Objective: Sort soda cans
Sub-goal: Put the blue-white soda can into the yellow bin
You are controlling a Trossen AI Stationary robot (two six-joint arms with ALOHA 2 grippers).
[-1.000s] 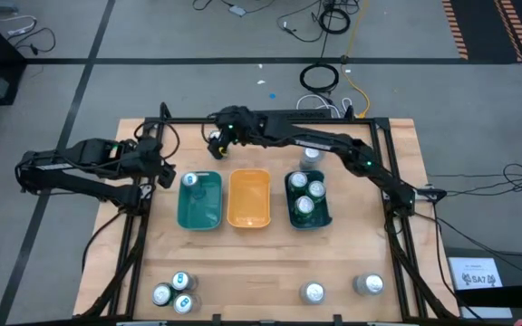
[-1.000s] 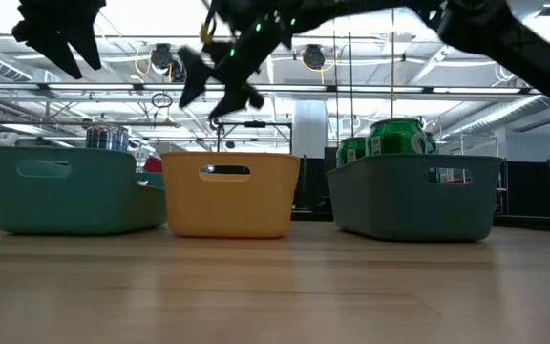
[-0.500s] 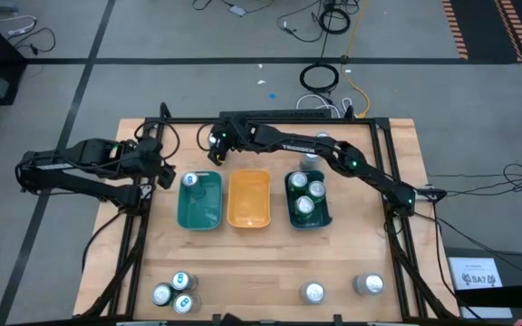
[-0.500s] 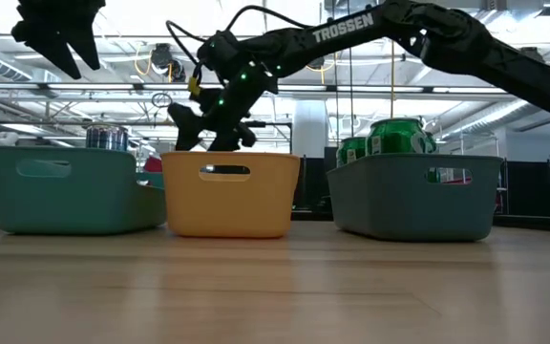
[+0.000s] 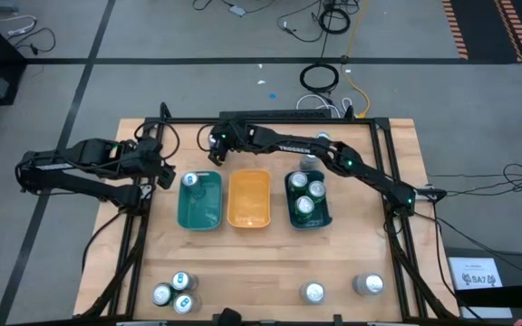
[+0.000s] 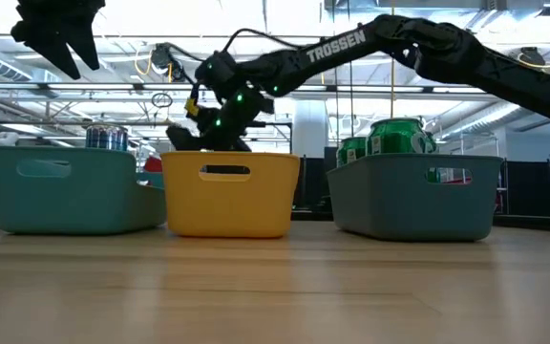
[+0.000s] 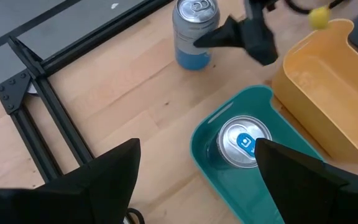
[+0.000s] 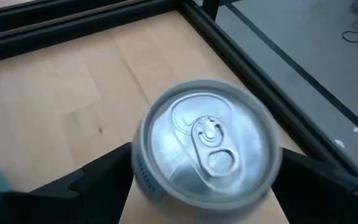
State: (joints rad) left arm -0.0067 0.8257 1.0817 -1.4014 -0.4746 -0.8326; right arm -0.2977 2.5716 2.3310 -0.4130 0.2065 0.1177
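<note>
**Three trays in a row, right gripper open over a blue can behind them**

Containers, high view:
- Rectangular teal plastic tray (image 5: 199, 201), left of the row: one blue-tabbed silver-topped can (image 5: 189, 181) upright at its far end. Left wrist view shows the same can (image 7: 244, 143) tight in that end; rest of the tray looks bare.
- Rectangular yellow plastic tray (image 5: 249, 198), middle: nothing visible inside.
- Rectangular dark-green plastic tray (image 5: 308, 217), right: three green cans (image 5: 307, 195), silver tops up, clustered. In the low view their green bodies (image 6: 396, 137) stick up above the rim.
- One silver-topped can (image 5: 311, 159) stands on the wooden table (image 5: 270, 263) just behind the dark-green tray, partly under the right arm.

Loose cans at the near edge: three blue-tabbed ones (image 5: 172, 292) in a cluster on the left, two plain silver ones (image 5: 342, 289) apart on the right.

Grippers:
- Right gripper (image 5: 214, 145) reaches across behind the teal/yellow trays, fingers spread, either side of an upright blue-bodied can (image 8: 207, 148). Left wrist view shows that can (image 7: 194, 32) on the table with the dark fingers beside it. Can't tell if the fingers touch it.
- Left gripper (image 5: 166, 175) waits just left of the teal tray, fingers open, holding nothing.

Hard to read:
- From above, the arm hides that blue can.
- Low view: tray walls hide most contents.
- Body colour of the can behind the dark-green tray not readable.
</note>
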